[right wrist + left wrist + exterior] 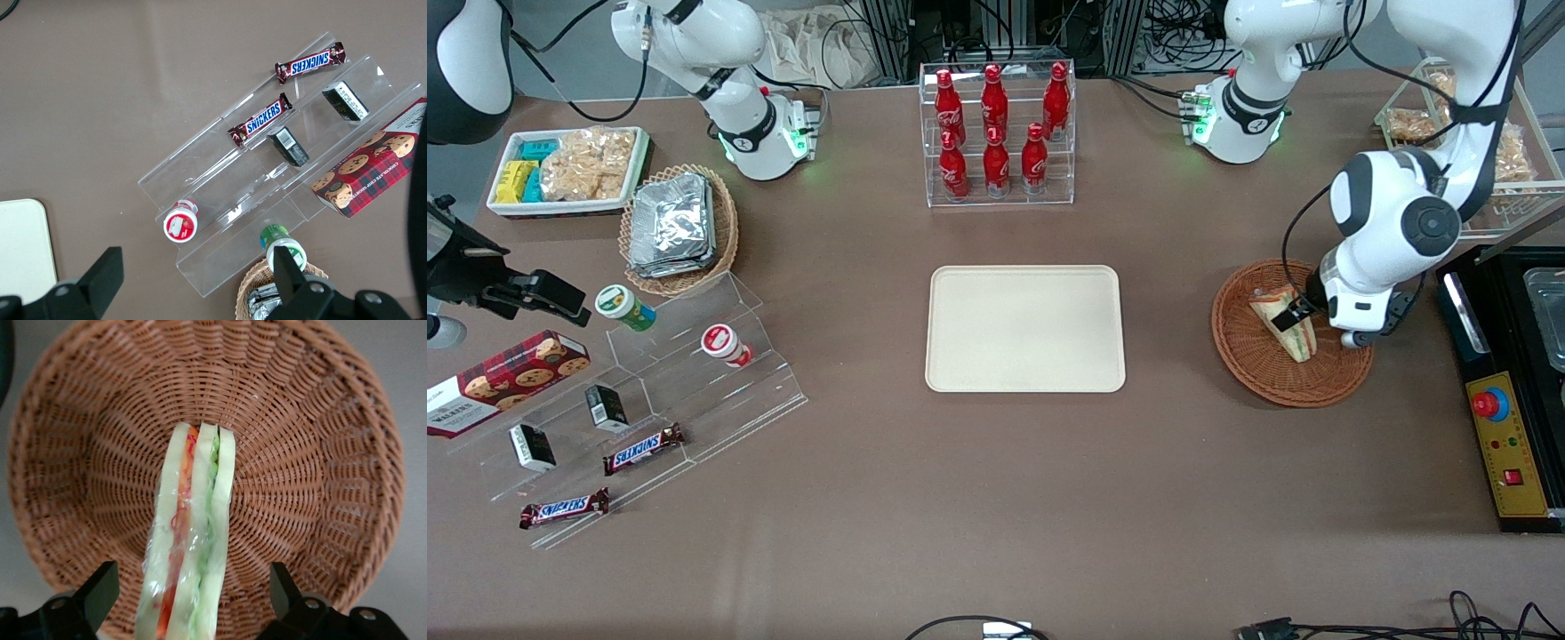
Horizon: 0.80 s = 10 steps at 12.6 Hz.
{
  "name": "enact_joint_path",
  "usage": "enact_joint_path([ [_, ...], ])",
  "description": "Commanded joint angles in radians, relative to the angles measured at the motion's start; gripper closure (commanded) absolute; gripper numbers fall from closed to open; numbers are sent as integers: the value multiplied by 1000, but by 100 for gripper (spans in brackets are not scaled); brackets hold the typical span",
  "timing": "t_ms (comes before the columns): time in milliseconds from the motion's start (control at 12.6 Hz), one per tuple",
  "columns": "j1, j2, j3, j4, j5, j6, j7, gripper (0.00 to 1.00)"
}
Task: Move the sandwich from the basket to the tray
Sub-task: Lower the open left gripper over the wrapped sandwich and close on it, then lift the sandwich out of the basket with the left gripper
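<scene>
The pincer (190, 597) hangs above the basket (1254, 373), its fingers (100, 590) spread well apart with the sandwich (1285, 324) standing on edge below them, touching neither. The basket's wicker wall rings the sandwich on every side. Between the basket and the tray (1025, 328) the counter (996, 498) lies bare. The tray's surface is bare too. The bottle rack (999, 133) stands farther from the front camera than the tray, well apart from it.

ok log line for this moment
gripper: open, above sandwich | sandwich: in basket, not lifted | tray: bare
</scene>
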Motion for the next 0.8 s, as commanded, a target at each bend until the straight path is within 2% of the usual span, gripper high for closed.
enact_joint_path([
  [0, -5, 34, 3, -29, -5, 78, -17, 0],
  [80, -3, 43, 3, -29, -5, 80, -17, 2],
  [159, -3, 45, 3, -29, -5, 80, -17, 8],
  [239, -5, 45, 1, -29, -5, 80, -16, 32],
  [319, -3, 43, 1, -29, -3, 78, -15, 79],
  [398, -3, 43, 1, -29, -3, 77, -15, 100],
  [558, -3, 28, 3, -26, -3, 50, -14, 100],
  [717, -3, -41, 3, -9, -5, -44, 3, 100],
])
